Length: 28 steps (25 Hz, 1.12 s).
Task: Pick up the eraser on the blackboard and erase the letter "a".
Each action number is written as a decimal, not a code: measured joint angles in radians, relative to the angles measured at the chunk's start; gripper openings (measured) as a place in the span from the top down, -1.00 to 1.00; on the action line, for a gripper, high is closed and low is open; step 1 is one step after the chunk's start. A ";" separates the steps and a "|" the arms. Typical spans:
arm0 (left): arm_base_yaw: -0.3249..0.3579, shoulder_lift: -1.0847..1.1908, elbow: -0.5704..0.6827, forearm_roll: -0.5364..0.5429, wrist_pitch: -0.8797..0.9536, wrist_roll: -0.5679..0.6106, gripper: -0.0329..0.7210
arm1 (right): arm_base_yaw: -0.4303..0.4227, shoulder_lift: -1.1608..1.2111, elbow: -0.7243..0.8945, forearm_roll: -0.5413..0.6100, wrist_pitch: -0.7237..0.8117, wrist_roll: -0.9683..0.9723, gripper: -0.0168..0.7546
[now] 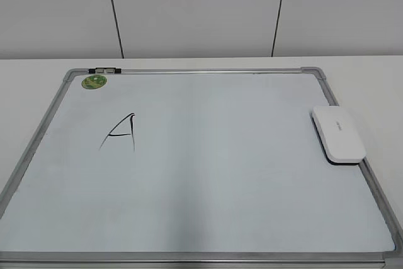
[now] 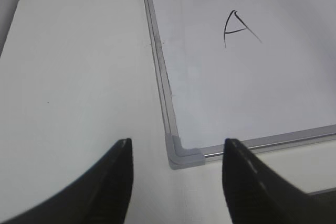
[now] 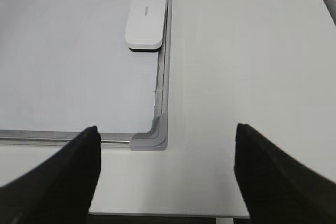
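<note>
My right hand [image 3: 167, 182] hangs spread and empty over the near right corner of the blackboard [image 3: 149, 139]; my left hand [image 2: 177, 182], also spread, sits over the near left corner. The eraser [image 3: 146, 20] lies ahead of my right hand, flat against the right frame rail. Gripping there, I could catch a finger on the rail, or only shove the slab along the board. The only writing I see is a capital "A" [image 1: 119, 133] near the green sticker [image 1: 95, 81]. Nothing on the white surface [image 3: 247, 66] blocks my reach.
</note>
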 joint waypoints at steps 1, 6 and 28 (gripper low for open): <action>0.000 -0.005 0.000 0.002 0.002 0.000 -0.13 | 0.000 -0.009 0.000 0.000 0.002 0.000 -0.57; 0.000 -0.009 0.000 0.002 0.004 0.000 -0.12 | -0.002 -0.015 0.000 -0.002 0.002 0.000 -0.56; 0.000 -0.009 0.000 0.002 0.004 0.000 -0.06 | -0.002 -0.015 0.000 -0.008 0.002 0.000 -0.56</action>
